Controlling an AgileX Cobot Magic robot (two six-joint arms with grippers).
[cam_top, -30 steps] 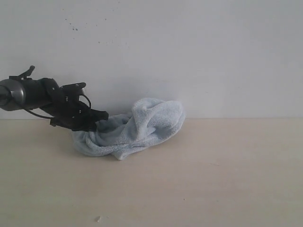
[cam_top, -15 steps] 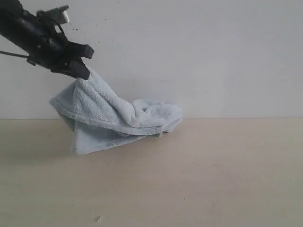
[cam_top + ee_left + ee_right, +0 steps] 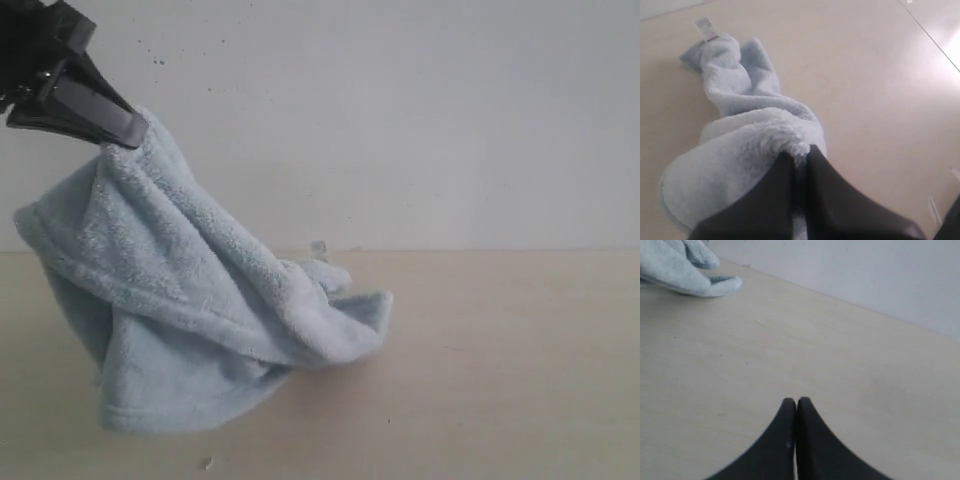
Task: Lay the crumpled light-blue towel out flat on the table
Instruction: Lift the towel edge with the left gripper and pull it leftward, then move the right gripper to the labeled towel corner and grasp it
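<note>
The light-blue towel [image 3: 190,310] hangs in folds from my left gripper [image 3: 128,128], which is shut on one upper edge of it, high at the left of the exterior view. Its lower end trails on the table [image 3: 500,380]. In the left wrist view the black fingers [image 3: 775,200] pinch the fluffy towel [image 3: 740,150], and a small white tag [image 3: 705,28] shows at its far end. My right gripper [image 3: 796,401] is shut on nothing, low over bare table [image 3: 840,365], with a corner of the towel [image 3: 685,270] far off. It is out of the exterior view.
A plain white wall [image 3: 420,120] rises behind the table's back edge. A small pale speck [image 3: 207,463] lies on the table near the front left. A lighter strip [image 3: 940,25] runs along the table's side in the left wrist view.
My left gripper has risen up and leftward with the towel in it. The towel has partly lifted off the table, unrolled downward and come nearer the camera; its tag now shows.
</note>
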